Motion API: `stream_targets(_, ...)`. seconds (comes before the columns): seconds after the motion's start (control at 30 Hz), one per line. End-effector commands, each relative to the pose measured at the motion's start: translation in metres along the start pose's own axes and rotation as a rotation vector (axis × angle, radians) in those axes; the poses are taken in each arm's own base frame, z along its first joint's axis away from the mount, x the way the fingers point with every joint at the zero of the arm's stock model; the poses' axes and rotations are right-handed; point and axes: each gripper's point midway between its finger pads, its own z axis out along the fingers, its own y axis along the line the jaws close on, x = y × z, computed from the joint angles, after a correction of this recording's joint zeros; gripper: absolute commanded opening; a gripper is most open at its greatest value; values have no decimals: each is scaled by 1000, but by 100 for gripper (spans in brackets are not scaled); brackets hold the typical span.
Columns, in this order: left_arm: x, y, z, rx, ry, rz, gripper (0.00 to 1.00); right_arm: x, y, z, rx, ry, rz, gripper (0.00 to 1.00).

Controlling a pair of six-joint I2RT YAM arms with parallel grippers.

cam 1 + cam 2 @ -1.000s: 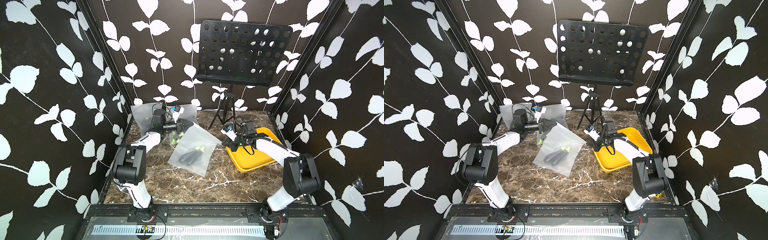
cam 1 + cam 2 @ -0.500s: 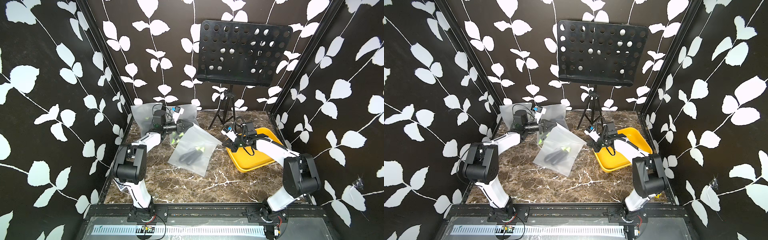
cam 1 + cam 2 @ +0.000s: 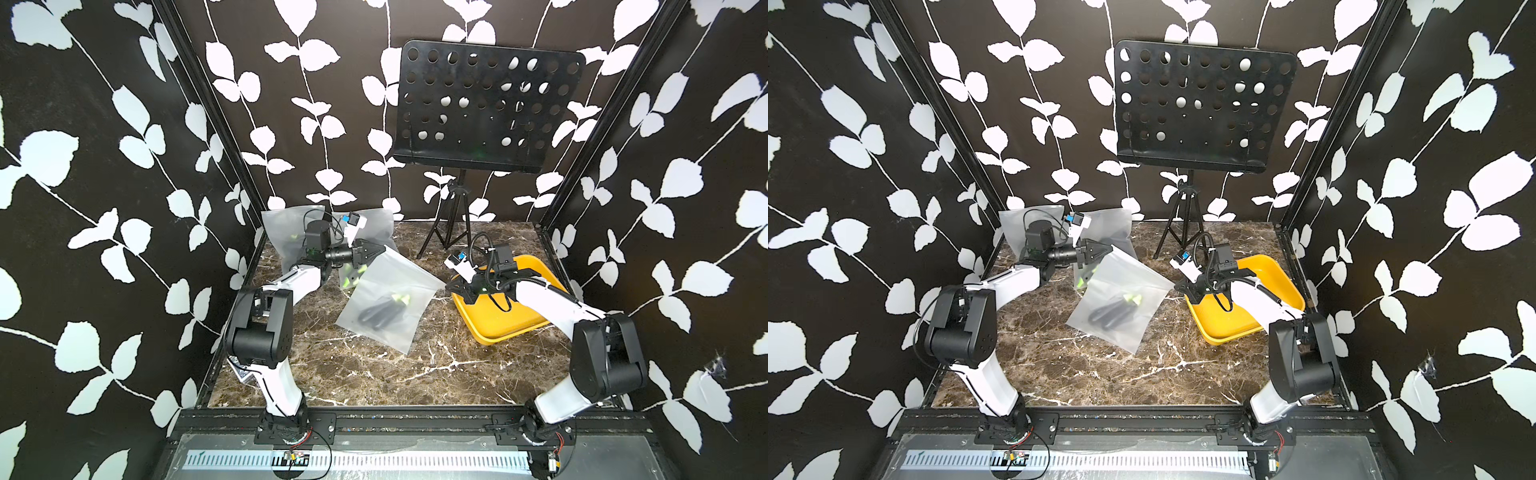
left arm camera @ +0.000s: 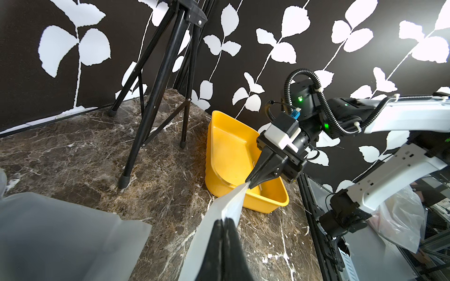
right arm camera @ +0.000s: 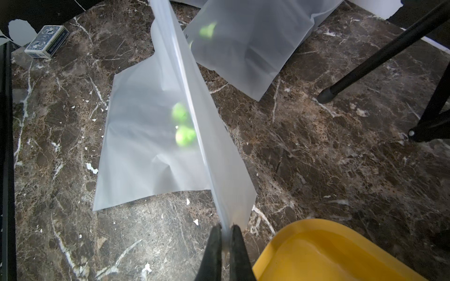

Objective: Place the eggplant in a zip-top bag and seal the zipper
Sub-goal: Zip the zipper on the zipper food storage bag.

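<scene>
The only print I can find is on a small blue patterned box (image 5: 46, 42) lying on the counter (image 3: 374, 374) at the upper left of the right wrist view. Its white side carries lettering too small to read.

A frosted zip-top bag (image 3: 399, 274) sits near the centre of both top views (image 3: 1129, 278). Through the plastic I count two eggplants (image 3: 376, 313) lying side by side, dark, each with a pale green cap. The right wrist view shows those caps as two green blurs (image 5: 185, 136). The bag's lower end rests on the counter and its top edge is lifted and stretched between the arms. I cannot tell whether the zipper is closed.

The left end effector (image 3: 380, 249) is pressed together on the bag's upper left corner. The right end effector (image 3: 448, 286) pinches the opposite corner, just left of a yellow tub (image 3: 486, 338). The left wrist view shows the bag edge running taut from one pair of black tips (image 4: 225, 220) to the other (image 4: 248, 182).

More frosted bags (image 3: 282, 226) lean on the back wall at centre left, with green bits showing through. I cannot count them surely. One black music stand (image 3: 486, 108) rises at upper centre.
</scene>
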Motion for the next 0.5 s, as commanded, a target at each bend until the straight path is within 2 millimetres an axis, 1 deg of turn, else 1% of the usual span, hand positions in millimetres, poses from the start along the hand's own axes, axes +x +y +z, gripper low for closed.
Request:
stream_targets(0.0,-30,9,-22,-76,-79,93,0,39,-4,-5,26,123,83,3)
stream_targets(0.47,-33,12,-28,-91,-93,89,0,40,-2,-8,20,133,80,4)
